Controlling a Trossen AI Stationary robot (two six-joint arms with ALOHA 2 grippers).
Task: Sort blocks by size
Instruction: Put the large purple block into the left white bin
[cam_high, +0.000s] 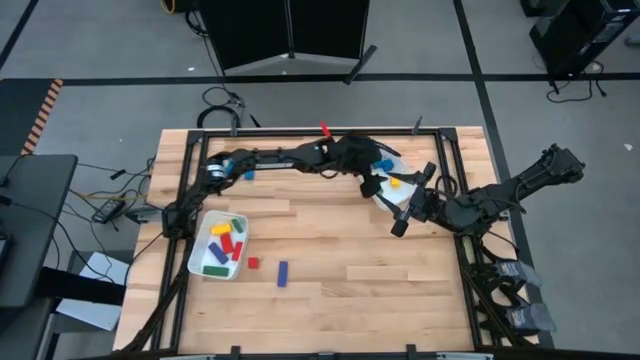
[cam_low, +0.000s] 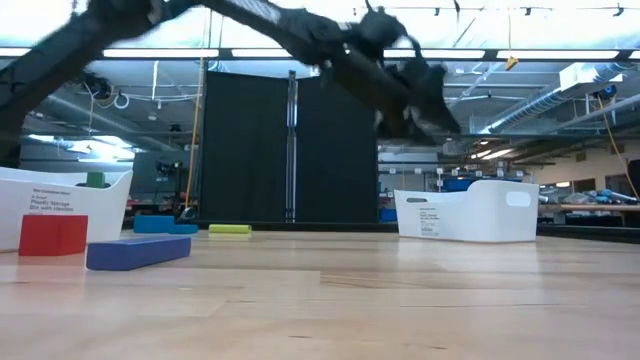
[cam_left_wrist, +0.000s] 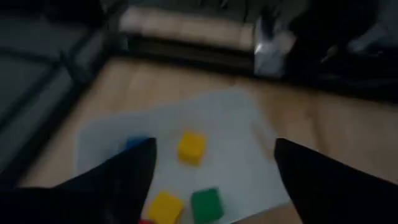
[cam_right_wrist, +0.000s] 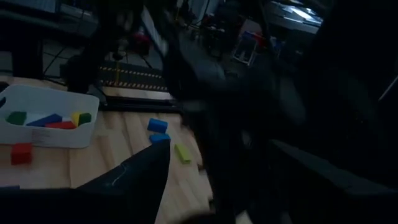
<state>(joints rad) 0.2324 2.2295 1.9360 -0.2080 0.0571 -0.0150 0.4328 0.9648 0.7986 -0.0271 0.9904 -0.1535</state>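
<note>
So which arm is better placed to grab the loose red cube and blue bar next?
Probably the right: its jaws hang open nearer the red cube and blue bar. The left gripper is over the far tray.

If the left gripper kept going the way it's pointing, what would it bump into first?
Probably the white tray right below it, likely near the yellow cube. The left gripper is open and points down into that tray, though the depth is hard to judge.
</note>
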